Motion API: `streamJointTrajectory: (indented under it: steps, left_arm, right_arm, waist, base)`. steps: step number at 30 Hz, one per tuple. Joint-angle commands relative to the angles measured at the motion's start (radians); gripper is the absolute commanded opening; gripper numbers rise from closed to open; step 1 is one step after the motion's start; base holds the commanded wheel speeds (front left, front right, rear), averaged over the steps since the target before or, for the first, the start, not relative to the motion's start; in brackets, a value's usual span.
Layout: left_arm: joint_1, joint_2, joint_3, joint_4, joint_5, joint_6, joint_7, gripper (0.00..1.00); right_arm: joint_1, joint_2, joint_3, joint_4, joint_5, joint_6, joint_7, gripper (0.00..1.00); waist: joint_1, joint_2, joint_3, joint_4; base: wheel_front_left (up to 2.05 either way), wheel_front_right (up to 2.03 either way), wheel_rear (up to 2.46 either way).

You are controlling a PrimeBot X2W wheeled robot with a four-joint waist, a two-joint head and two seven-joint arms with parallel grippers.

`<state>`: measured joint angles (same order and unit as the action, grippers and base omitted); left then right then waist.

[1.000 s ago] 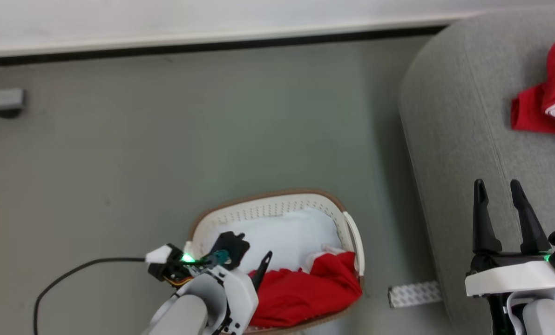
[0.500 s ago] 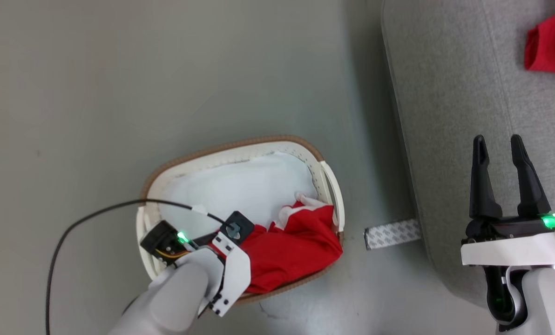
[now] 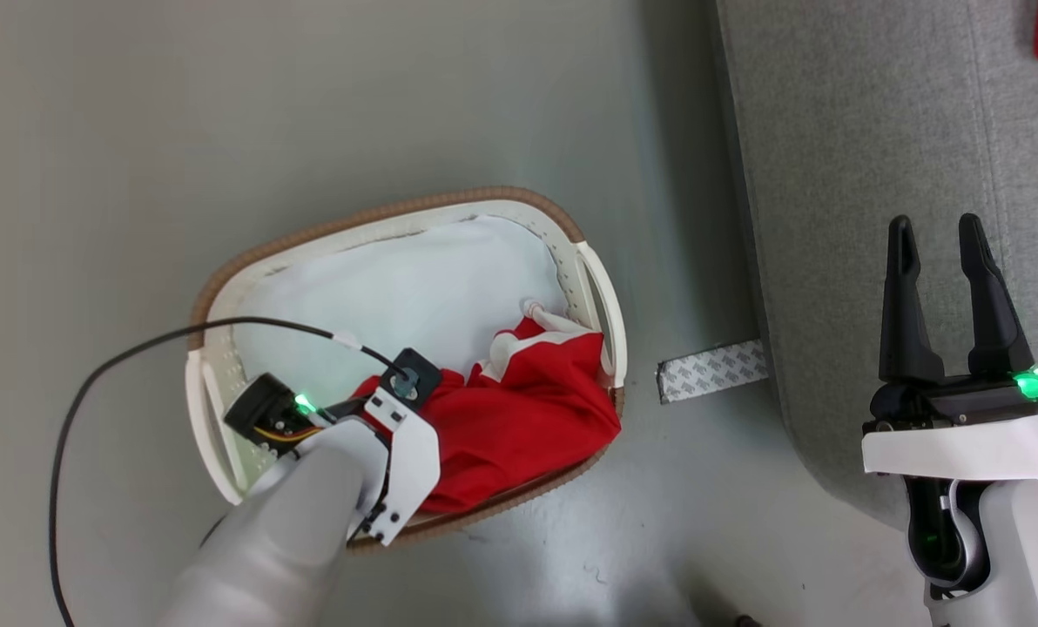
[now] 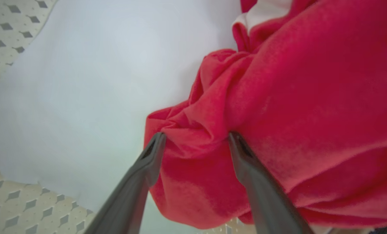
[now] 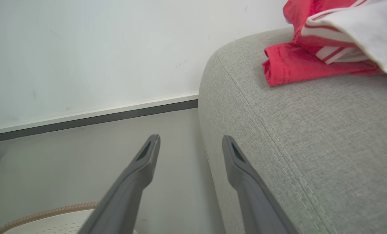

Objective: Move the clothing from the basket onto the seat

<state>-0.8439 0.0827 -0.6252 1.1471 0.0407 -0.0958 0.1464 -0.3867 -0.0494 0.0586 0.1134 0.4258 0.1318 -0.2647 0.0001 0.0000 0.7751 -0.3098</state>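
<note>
Evidently the biggest change was the camera's own: over the last second the head view had tipped downward, so the wall line left it and the seat (image 3: 832, 131), the floor (image 3: 310, 104) and the basket (image 3: 397, 213) shifted in the picture without moving themselves. The real move was the left arm's. It had gone from the basket's near rim down inside it, and in the left wrist view the left gripper (image 4: 196, 136) stood open, its two fingers set either side of a bunched fold of the red clothing (image 4: 294, 97), pressing into it but not yet closed. The right gripper (image 3: 935, 231) had not changed: it was open and empty, held over the seat's edge. By my reading the next pick was lined up, and only the closing and the lift were wanting.

Counted, largest first:
- One seat.
- One basket on the floor just beside the seat.
- One white sheet (image 3: 397, 296) covering the basket's bottom; I could not tell whether it was a liner or a garment.
- One red heap with white trim (image 3: 528, 409) against the basket wall nearest the seat; I could not tell how many pieces it held.
- One small pile of red and white-striped cloth (image 5: 291, 65) already on the seat.
- Two grippers.
- One strip of tape (image 3: 712, 370) on the floor.
</note>
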Motion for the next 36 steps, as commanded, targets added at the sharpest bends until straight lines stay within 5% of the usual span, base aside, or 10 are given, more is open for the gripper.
streamJointTrajectory:
  steps: [1,5,6,7,8,17,36]
  left_arm:
    - [-0.016,0.005,0.000,0.010,-0.015,0.001,-0.012,1.00]
    - [-0.038,-0.002,-0.008,0.036,-0.025,-0.006,-0.018,1.00]
    - [-0.042,-0.005,-0.012,0.041,-0.028,-0.007,-0.017,0.41]
    - [-0.045,-0.007,-0.014,0.047,-0.031,-0.010,-0.019,0.07]
    - [-0.048,-0.009,-0.017,0.052,-0.032,-0.014,-0.022,0.00]
    - [-0.027,-0.025,0.054,0.050,-0.165,-0.026,-0.109,0.00]
    - [0.147,-0.028,0.151,-0.076,-0.335,-0.019,-0.317,0.00]
  right_arm:
    - [-0.014,-0.002,0.003,-0.008,0.009,-0.002,0.001,1.00]
    - [-0.023,-0.002,0.003,-0.014,0.011,-0.002,0.001,1.00]
    - [-0.024,-0.002,0.002,-0.016,0.011,-0.002,0.001,1.00]
    - [-0.023,-0.002,0.001,-0.016,0.011,-0.002,0.001,1.00]
    - [-0.023,-0.002,0.000,-0.017,0.010,-0.002,0.001,1.00]
    - [-0.012,-0.002,-0.015,0.016,0.015,-0.002,0.001,1.00]
    - [0.210,-0.003,-0.106,0.173,-0.057,-0.002,0.001,1.00]
  waist:
    - [-0.0001,0.0000,0.021,-0.009]
    - [-0.0001,0.0000,0.045,-0.018]
    - [-0.0001,0.0000,0.049,-0.019]
    - [-0.0001,0.0000,0.052,-0.019]
    - [-0.0001,0.0000,0.054,-0.020]
    - [-0.0001,0.0000,-0.039,0.009]
    - [-0.0001,0.0000,-0.580,0.192]
  base:
    - [0.00,0.00,0.00]
    - [0.00,0.00,0.00]
    - [0.00,0.00,0.00]
    - [0.00,0.00,0.00]
    - [0.00,0.00,0.00]
    - [0.00,0.00,0.00]
    - [0.00,0.00,0.00]
